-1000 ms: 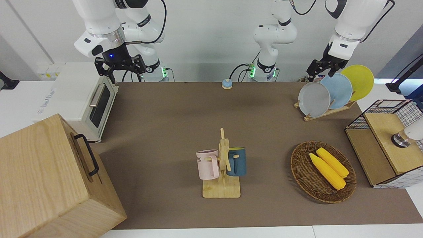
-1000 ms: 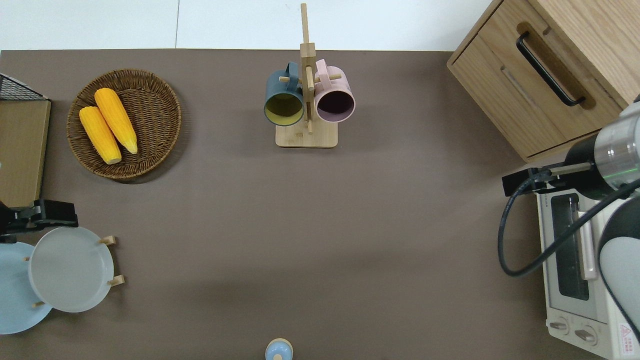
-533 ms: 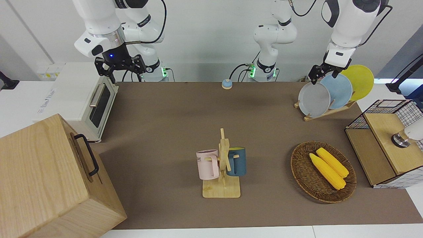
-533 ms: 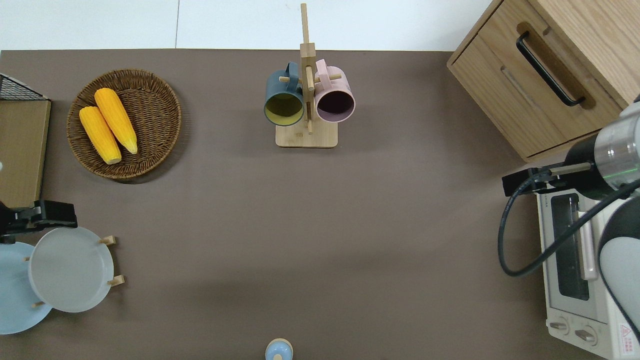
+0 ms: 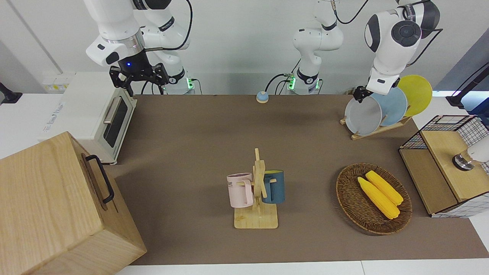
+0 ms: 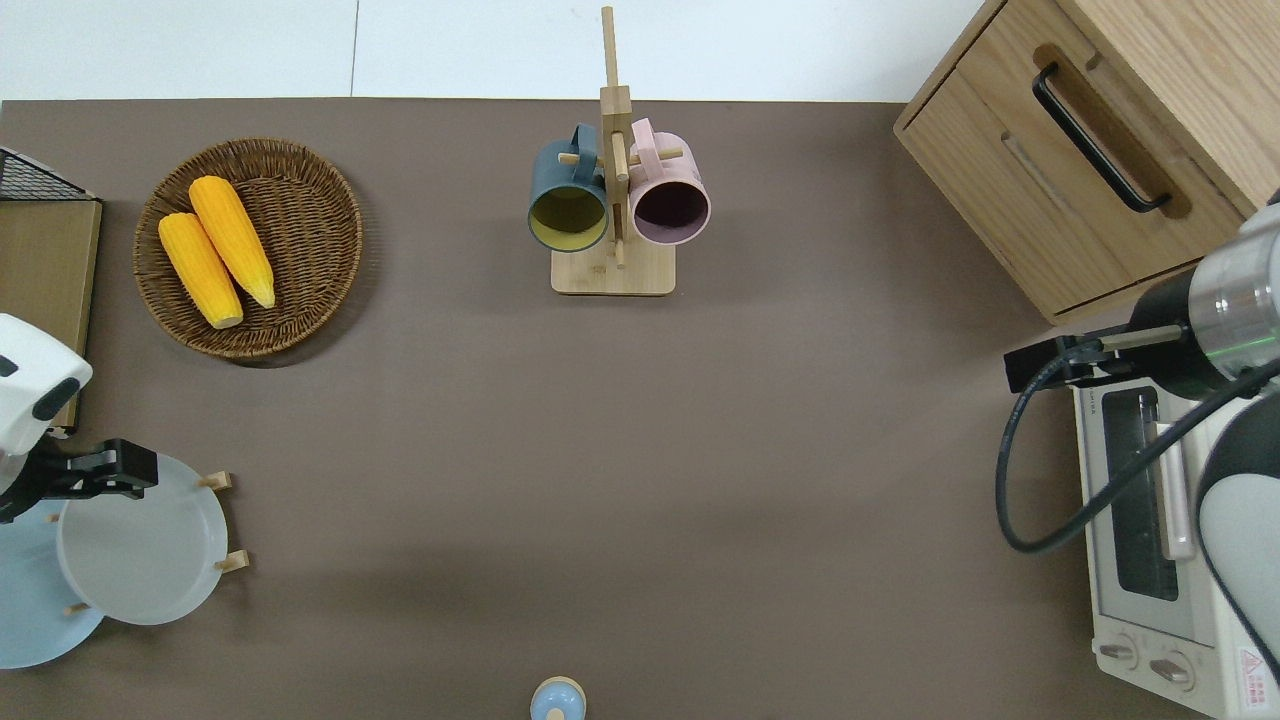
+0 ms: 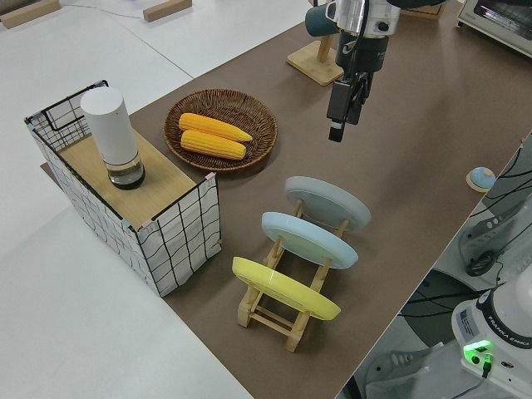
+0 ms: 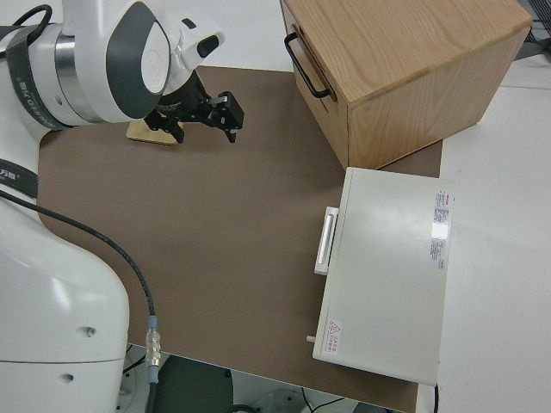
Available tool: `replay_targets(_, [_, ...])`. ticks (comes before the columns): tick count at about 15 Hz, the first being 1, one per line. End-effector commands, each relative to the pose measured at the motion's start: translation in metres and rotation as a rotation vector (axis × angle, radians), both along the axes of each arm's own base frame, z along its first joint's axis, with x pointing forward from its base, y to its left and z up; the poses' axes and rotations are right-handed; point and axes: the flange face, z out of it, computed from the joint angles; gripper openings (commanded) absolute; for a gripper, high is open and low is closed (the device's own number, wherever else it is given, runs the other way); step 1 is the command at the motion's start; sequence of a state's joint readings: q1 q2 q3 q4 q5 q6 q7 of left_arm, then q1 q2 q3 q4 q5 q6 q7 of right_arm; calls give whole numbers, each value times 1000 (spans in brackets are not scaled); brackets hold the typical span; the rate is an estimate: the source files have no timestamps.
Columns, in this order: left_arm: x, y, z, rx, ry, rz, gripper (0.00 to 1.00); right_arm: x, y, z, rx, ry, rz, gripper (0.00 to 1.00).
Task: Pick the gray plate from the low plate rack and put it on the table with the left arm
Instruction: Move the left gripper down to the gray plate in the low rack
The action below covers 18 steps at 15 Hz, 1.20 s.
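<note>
The left gripper [image 6: 95,472] has dropped over the gray plate's [image 6: 140,538] rim, jaws released; the plate stands in the low plate rack [image 7: 291,287] at the surface's [image 6: 640,450] left-arm end. The right arm is parked.

What things look made of

The table [image 5: 198,152] top is flat, dull brown. The rack [image 7: 287,320] and the mug stand [image 5: 258,214] are pale smooth wood. The gray plate [image 5: 363,114] looks smooth with a soft shine. The basket [image 5: 353,202] is rough brown wicker.
</note>
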<state>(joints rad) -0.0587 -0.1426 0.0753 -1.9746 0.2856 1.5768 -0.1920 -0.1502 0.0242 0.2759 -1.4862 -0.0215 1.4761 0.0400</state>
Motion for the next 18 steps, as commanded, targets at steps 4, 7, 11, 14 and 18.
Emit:
replay_targets(4, [0, 20, -35, 97, 81, -34, 995, -2, -1, 4, -2, 4, -14, 983])
replay_targets(7, [1, 29, -46, 168, 114, -56, 995, -2, -1, 4, -3, 2, -14, 983])
replay_targets(11, [3, 39, -65, 200, 154, -53, 995, -2, -1, 4, -3, 2, -14, 983])
replay_targets(14, [6, 48, -79, 197, 170, -39, 960, -2, -1, 4, -2, 2, -14, 983])
replay_targets(18, [9, 52, -87, 196, 170, -34, 507, -2, -1, 4, -2, 4, -14, 983])
